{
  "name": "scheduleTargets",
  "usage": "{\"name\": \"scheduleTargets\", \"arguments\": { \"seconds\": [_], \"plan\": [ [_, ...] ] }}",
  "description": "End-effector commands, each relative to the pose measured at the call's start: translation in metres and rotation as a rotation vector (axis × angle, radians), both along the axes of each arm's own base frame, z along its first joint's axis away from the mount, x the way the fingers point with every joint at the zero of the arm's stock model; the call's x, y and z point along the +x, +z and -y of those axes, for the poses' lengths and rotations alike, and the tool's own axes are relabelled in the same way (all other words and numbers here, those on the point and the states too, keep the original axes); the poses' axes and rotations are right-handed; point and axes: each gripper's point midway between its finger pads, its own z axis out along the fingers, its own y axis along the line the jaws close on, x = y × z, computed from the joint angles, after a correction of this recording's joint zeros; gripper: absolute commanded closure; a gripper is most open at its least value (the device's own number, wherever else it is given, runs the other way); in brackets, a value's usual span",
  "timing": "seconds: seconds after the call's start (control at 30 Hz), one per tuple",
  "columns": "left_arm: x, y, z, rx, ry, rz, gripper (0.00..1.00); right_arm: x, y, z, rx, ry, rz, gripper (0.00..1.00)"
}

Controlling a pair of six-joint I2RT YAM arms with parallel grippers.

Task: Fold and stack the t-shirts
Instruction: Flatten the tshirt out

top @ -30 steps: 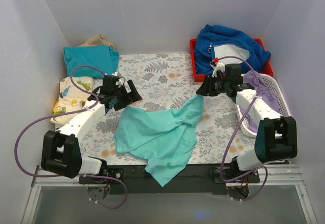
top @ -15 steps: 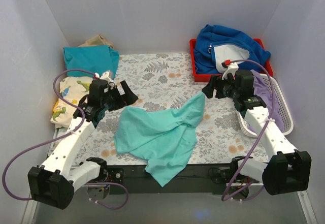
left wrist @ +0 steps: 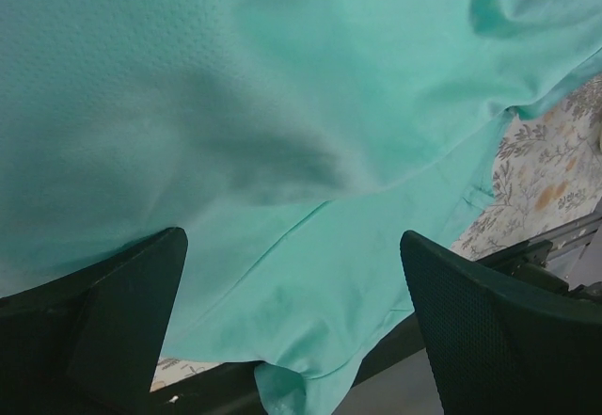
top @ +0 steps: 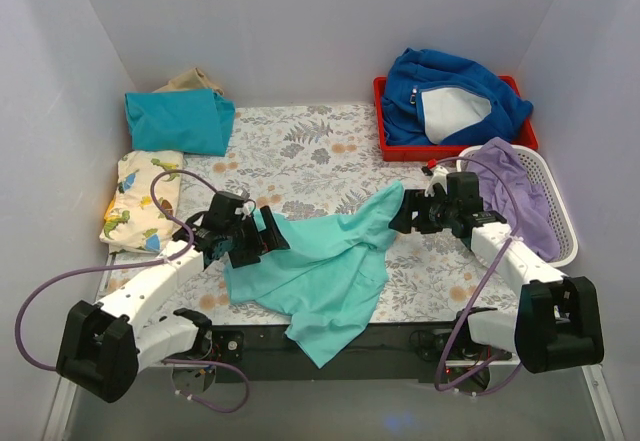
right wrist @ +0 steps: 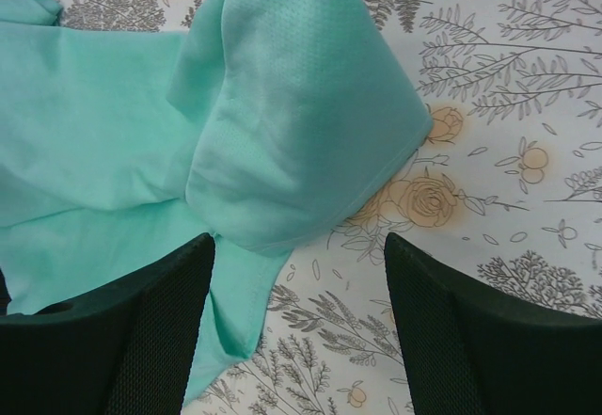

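Observation:
A mint-turquoise t-shirt [top: 320, 261] lies crumpled at the middle of the flowered table, its lower edge hanging over the front. My left gripper [top: 262, 241] is open at the shirt's upper left edge; in the left wrist view the mint cloth [left wrist: 282, 151] fills the frame between the spread fingers [left wrist: 103, 321]. My right gripper [top: 400, 216] is open beside the shirt's raised right corner [right wrist: 282, 133], holding nothing. At the back left rests a folded teal t-shirt [top: 178, 121], and in front of it the cream dinosaur-print t-shirt [top: 140, 201].
A red tray [top: 384, 141] at the back right holds a royal-blue fleece jacket [top: 450, 101]. A white basket [top: 560, 221] with a purple garment [top: 520, 196] stands at the right edge. A beige cloth [top: 190, 81] lies behind the teal shirt. Walls close in three sides.
My right gripper has opened and dropped nearer, beside the shirt's right corner. My left gripper has come nearer and rightwards, from the dinosaur shirt's side to the mint shirt's left edge.

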Motion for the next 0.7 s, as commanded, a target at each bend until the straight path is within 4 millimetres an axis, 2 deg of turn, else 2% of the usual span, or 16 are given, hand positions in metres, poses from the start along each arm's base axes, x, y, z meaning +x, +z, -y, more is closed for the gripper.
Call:
{"name": "scheduleTargets", "arguments": {
  "seconds": [0.0,0.23,0.33,0.4,0.5,0.53,0.6,0.67],
  "plan": [
    [-0.009,-0.007,0.009,-0.027,0.024,-0.041,0.04,0.004,0.009,-0.017,0.099,0.037,0.020,0.22],
    [-0.039,-0.020,0.022,-0.012,-0.023,-0.103,0.03,0.000,0.004,-0.022,0.133,0.049,-0.003,0.24],
    [-0.043,-0.027,0.024,0.047,-0.031,-0.103,0.04,0.000,0.002,-0.021,0.127,0.044,-0.005,0.24],
    [-0.041,-0.039,0.017,0.131,-0.021,-0.107,0.03,-0.001,-0.001,-0.020,0.121,0.042,-0.011,0.24],
    [-0.034,-0.047,0.017,0.224,-0.027,-0.062,0.04,-0.003,-0.007,-0.017,0.105,0.035,-0.017,0.24],
    [-0.037,-0.054,0.018,0.261,-0.048,-0.071,0.04,-0.003,-0.009,-0.016,0.101,0.030,-0.020,0.24],
    [-0.031,-0.057,0.017,0.315,-0.047,-0.043,0.03,-0.003,-0.010,-0.016,0.097,0.030,-0.017,0.25],
    [-0.033,-0.064,0.018,0.356,-0.059,-0.046,0.03,-0.004,-0.009,-0.016,0.096,0.031,-0.013,0.25]
  ]
}}
